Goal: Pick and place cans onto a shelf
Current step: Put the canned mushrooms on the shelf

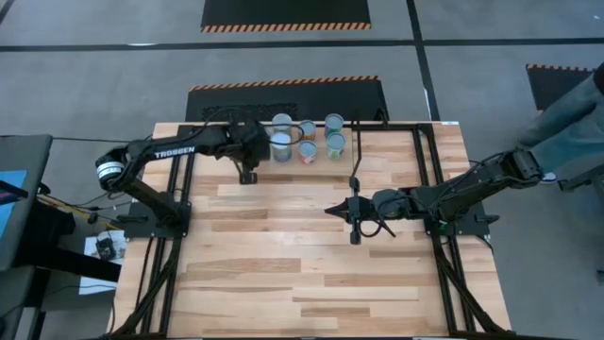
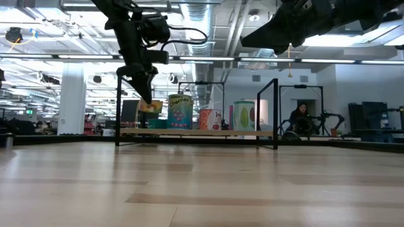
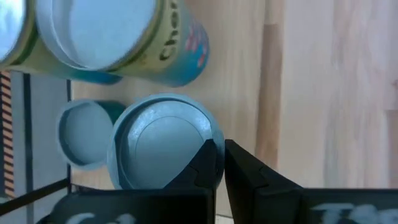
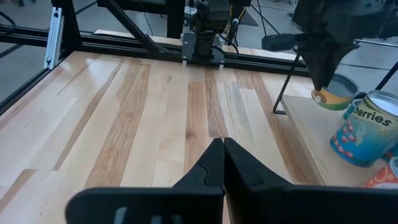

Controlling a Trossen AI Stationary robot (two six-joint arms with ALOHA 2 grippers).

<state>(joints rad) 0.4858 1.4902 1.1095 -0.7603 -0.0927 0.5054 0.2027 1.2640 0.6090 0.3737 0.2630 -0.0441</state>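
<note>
Both arms are matte black with slim jointed links, the left arm (image 1: 179, 151) bearing white "TROSSEN" lettering and a silver-ringed base joint, with black cables looping by the right gripper (image 1: 354, 227).

From my station: wooden tabletop (image 1: 311, 274) of pale and darker planks, bare across near half. Black metal frame (image 1: 429, 161) runs along table edges. Grey floor beyond, three black mats with orange-striped edges (image 1: 286, 16). Dark monitor stand (image 1: 17, 217) off table's left side, small box with cables (image 1: 106, 247) beside it. Low view: person seated (image 2: 302, 118) far back in room, white pillar (image 2: 71, 99), ceiling pipes and strip lights (image 2: 208, 25).
</note>
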